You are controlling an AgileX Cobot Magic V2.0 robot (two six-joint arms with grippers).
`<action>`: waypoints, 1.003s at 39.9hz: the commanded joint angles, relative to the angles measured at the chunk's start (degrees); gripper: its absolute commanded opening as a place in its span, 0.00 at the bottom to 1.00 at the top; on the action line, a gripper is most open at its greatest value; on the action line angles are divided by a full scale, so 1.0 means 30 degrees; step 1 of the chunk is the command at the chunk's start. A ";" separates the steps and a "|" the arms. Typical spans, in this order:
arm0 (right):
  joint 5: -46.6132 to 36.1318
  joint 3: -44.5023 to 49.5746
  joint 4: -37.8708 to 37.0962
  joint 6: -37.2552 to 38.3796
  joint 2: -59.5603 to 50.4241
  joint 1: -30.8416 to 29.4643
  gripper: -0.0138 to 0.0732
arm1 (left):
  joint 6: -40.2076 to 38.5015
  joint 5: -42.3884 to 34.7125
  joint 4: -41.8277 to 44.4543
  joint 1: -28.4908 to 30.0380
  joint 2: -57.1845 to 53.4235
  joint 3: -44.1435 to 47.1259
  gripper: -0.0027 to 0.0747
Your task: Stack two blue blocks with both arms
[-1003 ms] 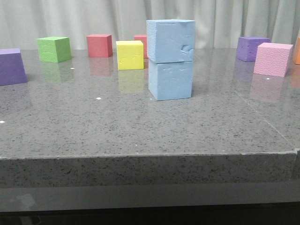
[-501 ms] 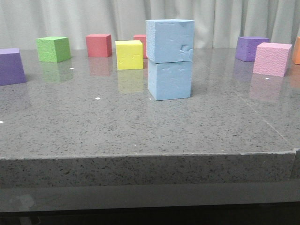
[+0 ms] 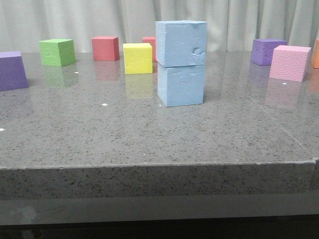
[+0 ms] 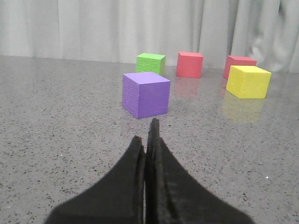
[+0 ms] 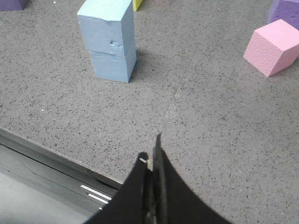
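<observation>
One pale blue block (image 3: 181,43) sits on top of the other blue block (image 3: 180,85) near the middle of the grey table. The stack also shows in the right wrist view, upper block (image 5: 106,25) on lower block (image 5: 113,65). My right gripper (image 5: 150,151) is shut and empty, well back from the stack, above the table's front edge. My left gripper (image 4: 145,133) is shut and empty, low over the table, facing a purple cube (image 4: 145,94). Neither gripper shows in the front view.
Green (image 3: 58,52), red (image 3: 105,48), yellow (image 3: 138,58) and a second red (image 3: 149,46) cube stand at the back. A purple cube (image 3: 12,70) is at the far left. A purple (image 3: 266,51) and a pink (image 3: 289,62) cube are at the right.
</observation>
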 commanded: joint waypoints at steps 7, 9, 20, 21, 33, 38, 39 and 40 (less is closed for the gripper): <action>-0.1370 -0.0474 0.0000 -0.0179 0.0071 -0.0067 0.08 | 0.0026 -0.1675 -0.0152 0.0061 -0.0353 0.0021 0.01; -0.1370 -0.0474 0.0000 -0.0179 0.0071 -0.0067 0.08 | 0.0026 -0.1675 -0.0152 0.0061 -0.0353 0.0021 0.01; -0.3450 0.1941 -0.0113 -0.0179 -0.1578 -0.1574 0.08 | 0.0026 -0.1675 -0.0152 0.0061 -0.0353 0.0021 0.01; -0.4251 0.2504 -0.0144 -0.0179 -0.2107 -0.2037 0.08 | 0.0026 -0.1675 -0.0152 0.0061 -0.0353 0.0021 0.01; -1.3677 1.1986 -0.0193 -0.0179 -0.9193 -0.5726 0.08 | 0.0026 -0.1675 -0.0152 0.0061 -0.0353 0.0021 0.01; -1.6318 1.4540 -0.0171 -0.0170 -1.0706 -0.6510 0.08 | 0.0026 -0.1675 -0.0152 0.0061 -0.0353 0.0021 0.01; -1.6656 1.5020 -0.0123 -0.0170 -1.0855 -0.6607 0.08 | 0.0026 -0.1675 -0.0152 0.0061 -0.0353 0.0021 0.01; -1.7068 1.5455 0.0000 -0.0170 -1.1029 -0.6752 0.08 | 0.0026 -0.1675 -0.0152 0.0061 -0.0353 0.0021 0.01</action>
